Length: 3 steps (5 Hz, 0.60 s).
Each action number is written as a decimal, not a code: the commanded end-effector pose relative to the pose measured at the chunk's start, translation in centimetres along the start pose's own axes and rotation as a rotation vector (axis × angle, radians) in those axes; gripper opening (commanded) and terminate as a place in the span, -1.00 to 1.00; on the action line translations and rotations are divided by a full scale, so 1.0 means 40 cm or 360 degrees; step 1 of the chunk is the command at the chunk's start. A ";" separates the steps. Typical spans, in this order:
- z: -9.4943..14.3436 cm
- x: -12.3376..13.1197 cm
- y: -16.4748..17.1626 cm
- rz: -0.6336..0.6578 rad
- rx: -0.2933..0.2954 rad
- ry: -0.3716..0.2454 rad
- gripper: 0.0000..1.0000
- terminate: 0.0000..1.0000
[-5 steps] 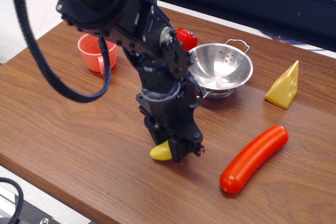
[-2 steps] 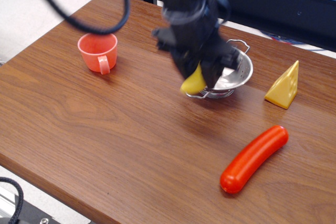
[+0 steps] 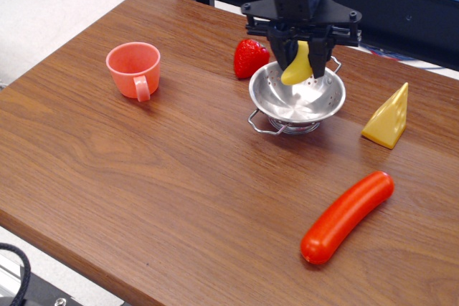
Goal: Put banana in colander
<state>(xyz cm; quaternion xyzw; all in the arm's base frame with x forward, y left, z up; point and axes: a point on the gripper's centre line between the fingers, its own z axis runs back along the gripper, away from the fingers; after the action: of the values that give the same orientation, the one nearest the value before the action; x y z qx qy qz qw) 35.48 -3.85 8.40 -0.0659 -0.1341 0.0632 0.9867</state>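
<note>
The yellow toy banana (image 3: 297, 66) hangs upright between my gripper's (image 3: 301, 59) black fingers, just above the bowl of the steel colander (image 3: 287, 102). The gripper is shut on the banana's upper part and sits over the colander's far side. The colander stands on the wooden table at the back right, with one wire handle toward the front left. Part of its far rim is hidden by the gripper.
A red strawberry (image 3: 249, 59) lies just left of the colander. A pink cup (image 3: 134, 69) stands at the left. A yellow cheese wedge (image 3: 389, 117) stands right of the colander. A red sausage (image 3: 347, 216) lies at the front right.
The gripper lifted the banana from the table's front middle and carried it back and right. It now holds it over the colander, and the strawberry has come into view.
</note>
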 end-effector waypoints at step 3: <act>0.026 0.039 0.038 0.0103 0.0124 -0.0087 1.00 -1.00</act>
<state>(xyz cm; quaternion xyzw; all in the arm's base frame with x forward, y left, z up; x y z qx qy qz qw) 35.90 -2.68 7.34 -0.0256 -0.1198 0.1015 0.9873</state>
